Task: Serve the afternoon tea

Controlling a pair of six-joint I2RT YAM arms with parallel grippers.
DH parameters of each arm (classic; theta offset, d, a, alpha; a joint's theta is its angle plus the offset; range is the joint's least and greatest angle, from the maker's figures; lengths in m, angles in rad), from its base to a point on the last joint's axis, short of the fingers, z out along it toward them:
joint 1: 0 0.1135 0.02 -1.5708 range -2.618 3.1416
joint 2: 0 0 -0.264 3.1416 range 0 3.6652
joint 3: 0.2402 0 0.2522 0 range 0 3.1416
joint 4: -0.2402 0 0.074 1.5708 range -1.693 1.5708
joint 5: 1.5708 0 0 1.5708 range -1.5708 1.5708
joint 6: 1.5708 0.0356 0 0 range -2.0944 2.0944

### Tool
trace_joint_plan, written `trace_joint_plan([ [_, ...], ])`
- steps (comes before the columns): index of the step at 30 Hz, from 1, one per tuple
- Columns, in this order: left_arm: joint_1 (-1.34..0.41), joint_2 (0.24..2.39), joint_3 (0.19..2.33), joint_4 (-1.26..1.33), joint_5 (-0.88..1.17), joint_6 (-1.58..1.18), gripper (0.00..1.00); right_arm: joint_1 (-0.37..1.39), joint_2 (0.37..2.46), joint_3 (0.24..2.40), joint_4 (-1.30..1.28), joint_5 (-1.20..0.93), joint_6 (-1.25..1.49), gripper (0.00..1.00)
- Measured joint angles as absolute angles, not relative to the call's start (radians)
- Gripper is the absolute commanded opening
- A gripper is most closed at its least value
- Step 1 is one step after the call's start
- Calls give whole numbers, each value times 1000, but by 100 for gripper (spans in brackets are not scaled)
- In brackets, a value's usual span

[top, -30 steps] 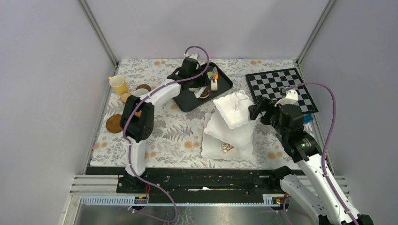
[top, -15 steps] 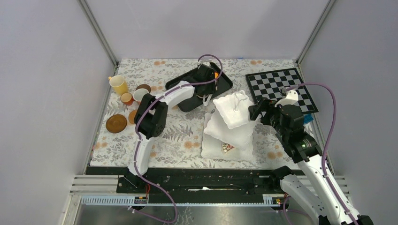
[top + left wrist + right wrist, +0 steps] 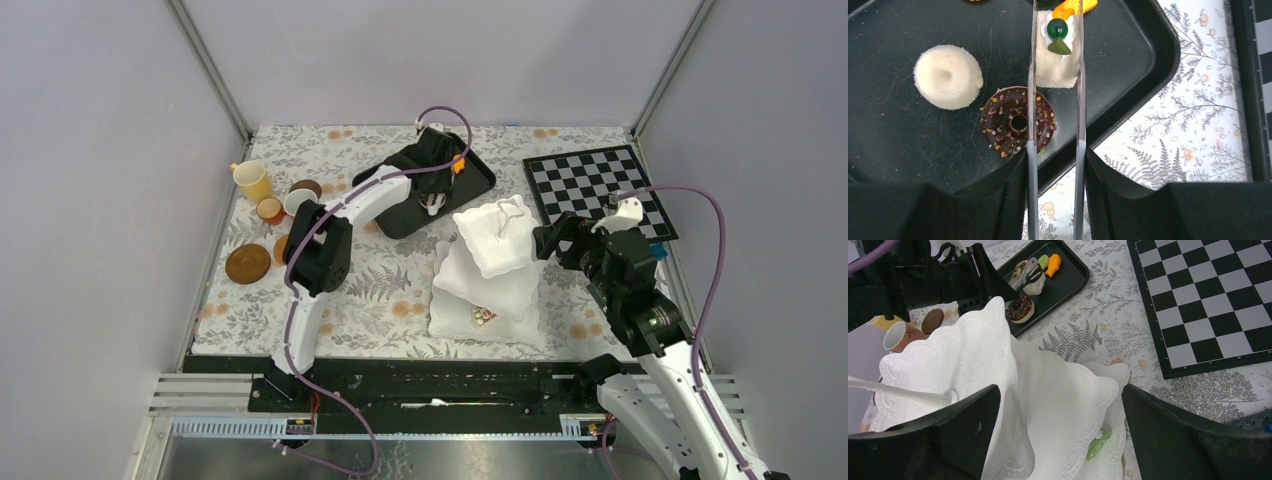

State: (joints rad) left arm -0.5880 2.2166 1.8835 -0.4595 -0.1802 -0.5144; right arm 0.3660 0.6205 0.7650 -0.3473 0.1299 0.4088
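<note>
On the black tray [image 3: 1128, 60] lay three toy sweets: a white ring doughnut [image 3: 948, 76], a chocolate sprinkled doughnut [image 3: 1010, 122] and, just beyond it, a white cream cake [image 3: 1055, 65] topped with a green ball; the left gripper [image 3: 1054, 155] was clamped on the silver tongs [image 3: 1032, 100], whose two thin blades stood either side of that cake; we could not tell whether they touched it; we judged the cake light and fairly stiff, its smooth sides likely to slip on bare metal, so the blades should take it low on its flat flanks, below the topping, with a gentle squeeze; the right gripper [image 3: 1060, 390] gaped wide around the rim of the white three-tier stand [image 3: 1063, 405], which stood just beside the tray.
</note>
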Motion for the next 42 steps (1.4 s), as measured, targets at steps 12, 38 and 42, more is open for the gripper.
trace_joint_plan([
  [12, -478, 1746, 1776, -571, -49, -369, 30, 366, 554, 762, -346, 130, 393, 98],
  [38, -545, 1182, 1280, -664, 409, -87, 29, 366, 380, 772, -334, 128, 338, 98],
  [42, -582, 1202, 1261, -635, 411, -87, 28, 366, 369, 772, -350, 128, 345, 98],
])
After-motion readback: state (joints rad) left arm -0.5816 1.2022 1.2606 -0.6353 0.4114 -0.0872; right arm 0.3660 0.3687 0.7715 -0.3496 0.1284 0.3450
